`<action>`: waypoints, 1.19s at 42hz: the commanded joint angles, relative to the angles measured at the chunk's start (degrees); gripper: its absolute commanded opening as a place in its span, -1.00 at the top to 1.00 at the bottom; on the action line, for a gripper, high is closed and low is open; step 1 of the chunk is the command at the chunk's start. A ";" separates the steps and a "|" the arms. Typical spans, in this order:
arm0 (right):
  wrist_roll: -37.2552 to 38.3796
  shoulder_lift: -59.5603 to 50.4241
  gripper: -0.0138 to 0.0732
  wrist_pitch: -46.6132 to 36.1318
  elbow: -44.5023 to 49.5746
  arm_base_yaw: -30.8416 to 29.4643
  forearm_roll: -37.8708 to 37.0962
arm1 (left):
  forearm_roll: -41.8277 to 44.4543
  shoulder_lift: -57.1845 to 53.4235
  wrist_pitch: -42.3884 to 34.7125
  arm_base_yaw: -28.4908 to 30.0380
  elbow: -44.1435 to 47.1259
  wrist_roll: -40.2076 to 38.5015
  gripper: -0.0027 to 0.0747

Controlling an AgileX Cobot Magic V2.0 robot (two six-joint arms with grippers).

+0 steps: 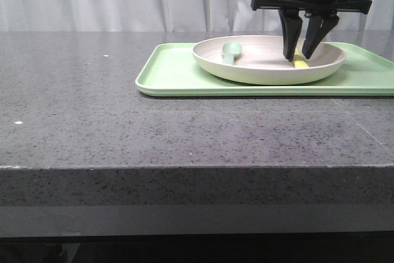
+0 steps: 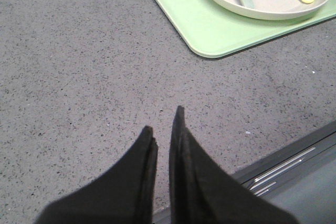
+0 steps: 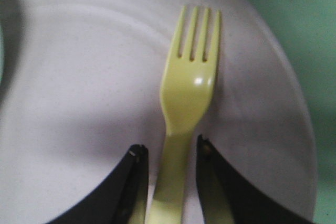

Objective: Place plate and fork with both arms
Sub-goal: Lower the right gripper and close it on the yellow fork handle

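Two things of the task we still find together: the fork lies inside the plate, and the plate sits on the tray at the upper right of the front view. So we judge the task is at its start — nothing is placed yet.

The right gripper reaches down into the plate, its fingers apart on both sides of the fork handle; we cannot tell if they already touch it. The left gripper hangs over the bare table near the lower centre of its own view, its tips almost together and holding nothing.

The fork is slim, glossy yellow plastic with short tines. The plate is round, shallow, matte beige. The spoon is dull green; the tray is smooth — with rounded corners; the table is speckled grey stone.
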 commanded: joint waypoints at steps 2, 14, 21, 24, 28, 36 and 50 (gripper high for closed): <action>-0.08 -3.29 0.07 5.39 -1.89 -0.25 -0.80 | -0.13 -0.08 -4.21 0.10 -1.54 -0.55 0.77; -0.08 -3.30 0.07 5.39 -1.89 -0.70 -0.80 | -0.13 -0.08 -4.21 0.10 -1.54 -0.55 0.77; -0.08 -2.80 0.07 5.39 -1.89 -0.70 -0.80 | -0.13 -0.08 -4.21 0.10 -1.54 -0.55 0.77; -0.08 -2.43 0.07 5.43 -1.89 -0.70 -0.12 | -0.13 -0.08 -4.21 0.10 -1.54 -0.55 0.77; -0.08 -2.29 0.07 5.43 -1.89 -0.70 0.30 | -0.13 -0.08 -4.21 0.10 -1.54 -0.55 0.77; -0.14 -2.29 0.21 5.43 -1.89 -0.70 0.30 | -0.13 -0.08 -4.21 0.10 -1.54 -0.55 0.77; -1.06 -2.24 0.44 5.43 -1.89 -0.70 0.30 | -0.13 -0.08 -4.21 0.10 -1.54 -0.55 0.77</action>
